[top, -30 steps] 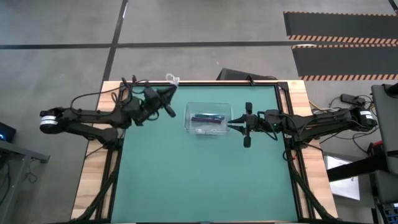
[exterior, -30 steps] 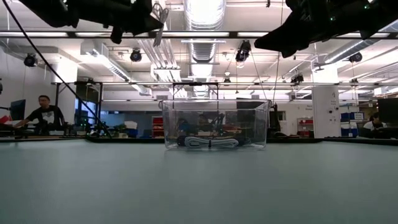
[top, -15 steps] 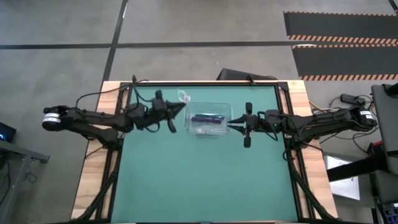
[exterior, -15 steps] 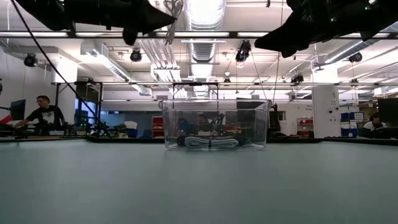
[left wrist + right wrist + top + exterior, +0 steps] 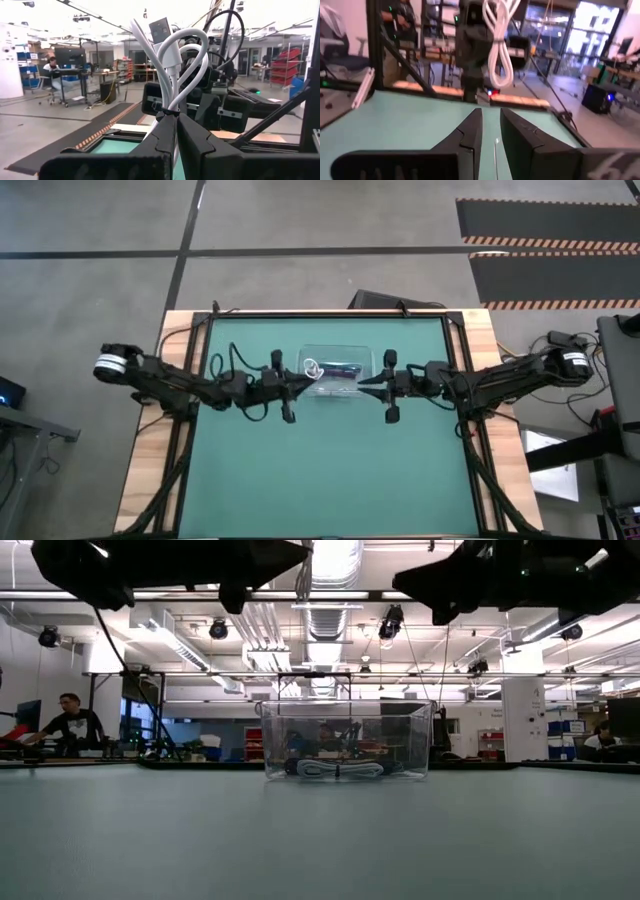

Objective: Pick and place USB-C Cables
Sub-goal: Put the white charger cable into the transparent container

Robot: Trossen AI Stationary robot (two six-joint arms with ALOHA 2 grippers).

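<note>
— Since a second ago, our left gripper (image 5: 300, 376) has swung in from the desk's (image 5: 320, 470) far-left corner to the box's (image 5: 360, 352) left rim, jaws pinching a white cable (image 5: 172, 65).

— And our right gripper (image 5: 366, 380)?

— At the box's right side, jaws nearly together, holding nothing. Other cables (image 5: 335, 769) lie inside.
</note>
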